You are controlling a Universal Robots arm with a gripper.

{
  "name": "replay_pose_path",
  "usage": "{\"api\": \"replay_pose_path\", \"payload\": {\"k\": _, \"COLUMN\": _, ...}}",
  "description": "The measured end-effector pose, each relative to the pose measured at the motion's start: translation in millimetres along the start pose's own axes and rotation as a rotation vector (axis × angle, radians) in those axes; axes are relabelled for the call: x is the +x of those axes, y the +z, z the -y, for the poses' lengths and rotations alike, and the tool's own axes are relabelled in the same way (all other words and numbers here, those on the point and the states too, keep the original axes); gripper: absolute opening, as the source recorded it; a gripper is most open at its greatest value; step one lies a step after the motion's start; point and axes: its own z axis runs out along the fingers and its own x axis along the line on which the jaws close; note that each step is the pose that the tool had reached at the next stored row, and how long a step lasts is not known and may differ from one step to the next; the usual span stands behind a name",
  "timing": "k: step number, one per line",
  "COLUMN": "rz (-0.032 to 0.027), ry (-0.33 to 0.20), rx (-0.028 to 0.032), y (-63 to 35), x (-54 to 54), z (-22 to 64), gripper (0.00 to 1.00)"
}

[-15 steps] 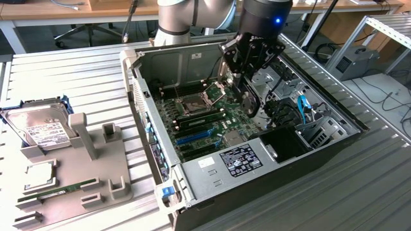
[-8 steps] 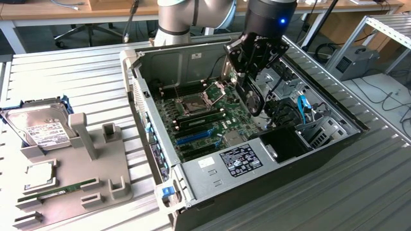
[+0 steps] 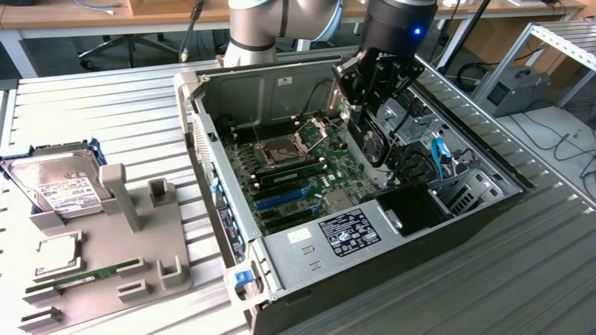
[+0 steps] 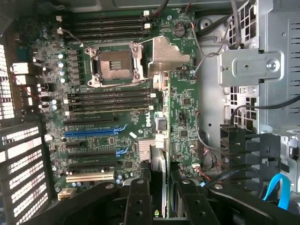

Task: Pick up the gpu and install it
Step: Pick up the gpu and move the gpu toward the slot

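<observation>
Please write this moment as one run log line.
gripper: shut on gpu | place: over motherboard in open case | gpu: not yet seated

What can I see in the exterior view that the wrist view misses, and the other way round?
Exterior view: the arm over the open case, and beside the case a grey holder, a hard drive, a chip and a RAM stick.
Wrist view: a straight-down look past the fingers, with a cream slot near them.
Both: the gpu held in the fingers, the motherboard, its socket, the blue slots and a blue cable.
</observation>
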Motion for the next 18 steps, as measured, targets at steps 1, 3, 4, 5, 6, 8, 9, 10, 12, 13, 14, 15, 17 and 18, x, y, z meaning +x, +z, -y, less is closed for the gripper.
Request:
{"api": "replay_pose_path", "payload": {"k": 1, "rz": 0.0000, "ry": 0.000, "rx": 0.0001, "y": 0.3, "x": -1.4, "z": -0.2, "gripper": 0.26}}
{"api": "replay_pose_path", "payload": {"k": 3, "rz": 0.0001, "ry": 0.000, "rx": 0.0003, "y": 0.8, "x": -3.9, "z": -0.6, "gripper": 0.26}}
{"api": "replay_pose_path", "payload": {"k": 4, "rz": 0.0000, "ry": 0.000, "rx": 0.0005, "y": 1.1, "x": -5.3, "z": -0.8, "gripper": 0.26}}
{"api": "replay_pose_path", "payload": {"k": 5, "rz": 0.0001, "ry": 0.000, "rx": 0.0006, "y": 1.5, "x": -7.1, "z": -1.1, "gripper": 0.26}}
{"api": "replay_pose_path", "payload": {"k": 6, "rz": 0.0001, "ry": 0.000, "rx": 0.0007, "y": 1.8, "x": -8.3, "z": -1.3, "gripper": 0.26}}
{"api": "replay_pose_path", "payload": {"k": 8, "rz": 0.0001, "ry": 0.000, "rx": 0.0010, "y": 2.4, "x": -11.4, "z": -1.8, "gripper": 0.26}}
{"api": "replay_pose_path", "payload": {"k": 9, "rz": 0.0001, "ry": 0.000, "rx": 0.0011, "y": 2.7, "x": -12.7, "z": -2.0, "gripper": 0.26}}
{"api": "replay_pose_path", "payload": {"k": 10, "rz": 0.0001, "ry": 0.000, "rx": 0.0013, "y": 3.0, "x": -14.2, "z": -2.3, "gripper": 0.26}}
{"api": "replay_pose_path", "payload": {"k": 12, "rz": 0.0001, "ry": 0.000, "rx": 0.0015, "y": 3.5, "x": -16.9, "z": -2.7, "gripper": 0.26}}
{"api": "replay_pose_path", "payload": {"k": 13, "rz": 0.0001, "ry": 0.000, "rx": 0.0017, "y": 3.8, "x": -18.3, "z": -2.9, "gripper": 0.26}}
{"api": "replay_pose_path", "payload": {"k": 14, "rz": 0.0001, "ry": 0.000, "rx": 0.0017, "y": 4.1, "x": -19.5, "z": -3.1, "gripper": 0.26}}
{"api": "replay_pose_path", "payload": {"k": 15, "rz": 0.0002, "ry": 0.000, "rx": 0.0018, "y": 4.4, "x": -20.9, "z": -3.3, "gripper": 0.26}}
{"api": "replay_pose_path", "payload": {"k": 17, "rz": 0.0001, "ry": 0.000, "rx": 0.0021, "y": 5.0, "x": -23.6, "z": -3.8, "gripper": 0.26}}
{"api": "replay_pose_path", "payload": {"k": 18, "rz": 0.0001, "ry": 0.000, "rx": 0.0022, "y": 5.2, "x": -25.0, "z": -4.0, "gripper": 0.26}}
